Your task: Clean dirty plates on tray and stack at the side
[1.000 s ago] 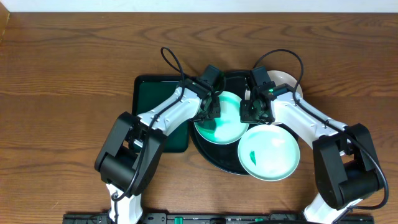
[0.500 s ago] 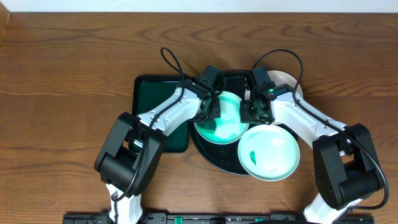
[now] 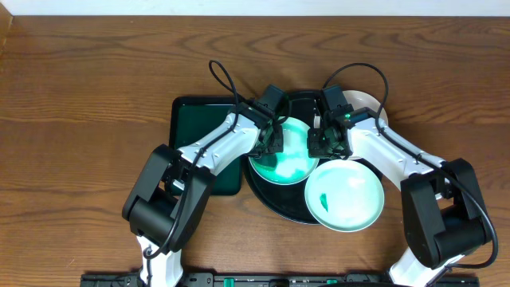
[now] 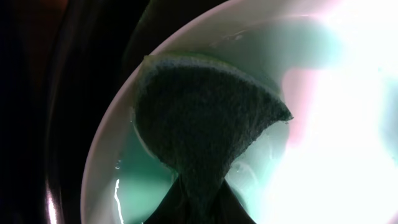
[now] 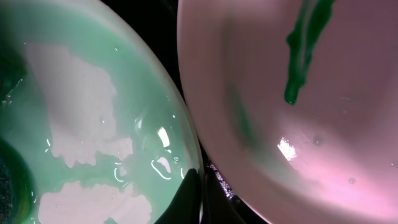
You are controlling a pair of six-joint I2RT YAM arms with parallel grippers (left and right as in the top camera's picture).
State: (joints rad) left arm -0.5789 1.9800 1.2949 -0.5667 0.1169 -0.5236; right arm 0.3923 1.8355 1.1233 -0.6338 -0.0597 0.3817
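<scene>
The round black tray [image 3: 296,209] holds a dirty plate [image 3: 291,159] smeared wet green. My left gripper [image 3: 274,142] is shut on a dark sponge [image 4: 205,118] pressed onto that plate's [image 4: 323,124] inner wall near its rim. My right gripper [image 3: 322,145] is shut on the same plate's right rim [image 5: 186,149], one finger on each side. A second plate [image 3: 345,195] with a green streak [image 5: 301,50] lies at the tray's front right, overhanging its rim. A third white plate [image 3: 373,104] shows partly behind the right arm at the back right.
A rectangular dark green tray [image 3: 195,135] lies to the left of the black tray, under my left arm. Brown wooden table [image 3: 80,119] surrounds everything. The black tray shows as a dark gap [image 5: 168,37] between the two plates in the right wrist view.
My left gripper has shifted very slightly to the right with the sponge on the plate. The right gripper and the plates have not visibly moved.
</scene>
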